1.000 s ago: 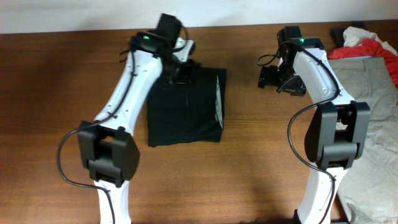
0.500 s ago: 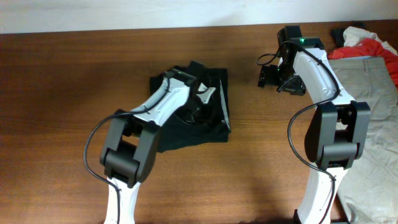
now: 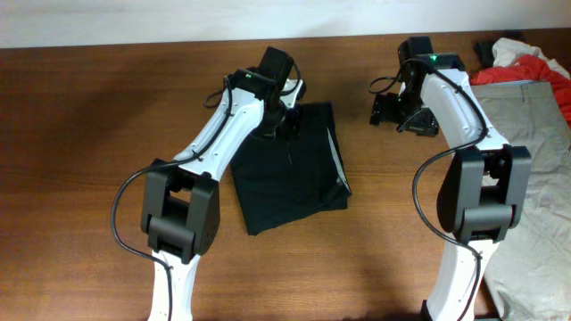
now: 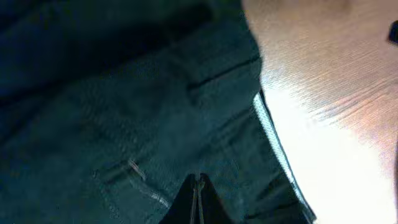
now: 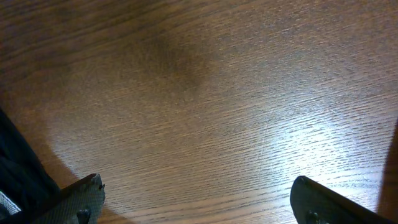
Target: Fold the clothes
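The clothes in hand here are a folded black garment, lying skewed on the wooden table with its pale inner edge along the right side. My left gripper hangs over the garment's far edge. In the left wrist view the left gripper is shut, fingertips pressed together just above the dark fabric, and no fold shows between them. My right gripper stands open over bare wood to the right of the garment. Its fingers spread wide in the right wrist view, with the garment's corner at the lower left.
Beige trousers lie spread at the table's right side, running down past the right arm's base. A red piece and a white piece sit bunched at the back right corner.
The left gripper has shut and swung from over the garment's middle back to its far edge. The black garment has turned and shifted to the right. The right arm has stayed still.
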You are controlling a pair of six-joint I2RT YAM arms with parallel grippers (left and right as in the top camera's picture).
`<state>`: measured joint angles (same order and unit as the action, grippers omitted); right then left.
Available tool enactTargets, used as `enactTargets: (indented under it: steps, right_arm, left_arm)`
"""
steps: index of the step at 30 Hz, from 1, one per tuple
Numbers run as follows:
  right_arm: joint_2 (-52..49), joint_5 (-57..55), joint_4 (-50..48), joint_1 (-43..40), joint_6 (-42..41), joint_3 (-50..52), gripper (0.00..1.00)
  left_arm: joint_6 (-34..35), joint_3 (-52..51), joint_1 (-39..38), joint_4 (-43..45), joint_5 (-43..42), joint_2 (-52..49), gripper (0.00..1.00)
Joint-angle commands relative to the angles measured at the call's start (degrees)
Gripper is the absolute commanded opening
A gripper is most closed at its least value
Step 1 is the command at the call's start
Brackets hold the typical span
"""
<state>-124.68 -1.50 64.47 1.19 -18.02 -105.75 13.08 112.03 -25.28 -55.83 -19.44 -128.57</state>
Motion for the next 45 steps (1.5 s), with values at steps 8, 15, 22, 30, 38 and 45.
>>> enactTargets:
  steps: [8,15,22,30,38,45]
  right_arm:
    - [0.6,-0.7,0.0,-0.4,-0.5,-0.9,0.99]
    - [0.6,-0.7,0.0,-0.4,-0.5,-0.9,0.99]
    - [0.6,-0.7,-0.7,-0.4,-0.5,-0.9,0.99]
    - [0.6,-0.7,-1.1,-0.4,-0.5,-0.9,0.99]
    - [0.6,-0.7,-1.1,-0.4,-0.5,-0.9,0.99]
    - [0.6,-0.7,-1.1,-0.4,-0.5,-0.9,0.99]
  left_arm:
    - [-0.5,0.5,-0.9,22.1,0.9,-11.3,0.01]
    - [-2.1,12.6,3.1,16.2,7.8,-4.9,0.65]
    - [-2.4,15.5,18.6,-23.8,10.3,3.5,0.99]
    - [-8.5,-10.5,17.5,-18.0,-5.4,3.4,0.99]
    - [-2.2,-25.0,14.9,-1.0,-8.3,3.4,0.85]
    - [5.9,-25.0,17.5,18.0,-5.7,3.4,0.01]
